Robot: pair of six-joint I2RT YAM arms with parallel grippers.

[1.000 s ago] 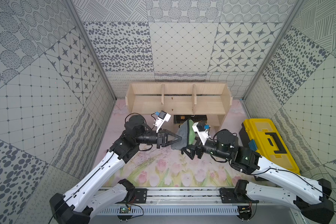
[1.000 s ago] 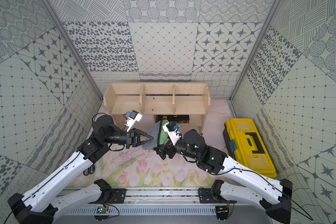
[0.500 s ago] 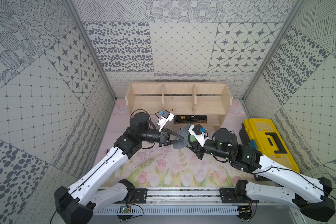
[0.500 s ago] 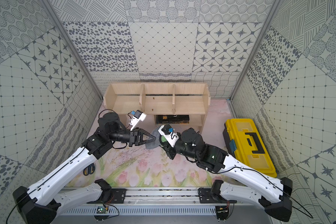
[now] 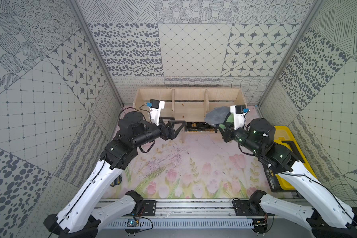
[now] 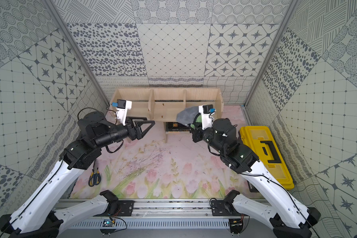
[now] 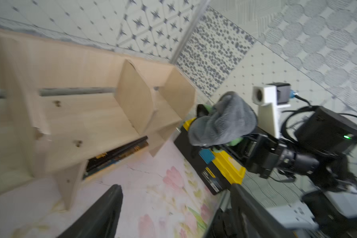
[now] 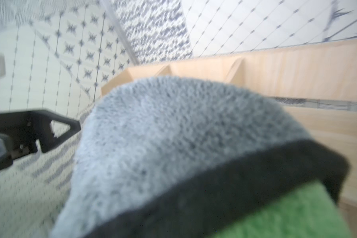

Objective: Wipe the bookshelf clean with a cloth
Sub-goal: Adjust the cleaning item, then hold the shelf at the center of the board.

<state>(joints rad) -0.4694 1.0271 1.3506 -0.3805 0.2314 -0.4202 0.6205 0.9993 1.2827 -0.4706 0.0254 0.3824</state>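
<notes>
Pale matt wood bookshelf (image 5: 190,107), fuzzy grey-and-green cloth (image 5: 216,116) with dark edging, smooth yellow plastic toolbox (image 6: 256,131)

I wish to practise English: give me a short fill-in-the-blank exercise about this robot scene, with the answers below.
The right tool is shut on the ___.
The left tool is ___ and holds nothing.
The bookshelf has ___ compartments.
The toolbox beside the right arm is ___.
Missing words: cloth; open; three; yellow.
</notes>
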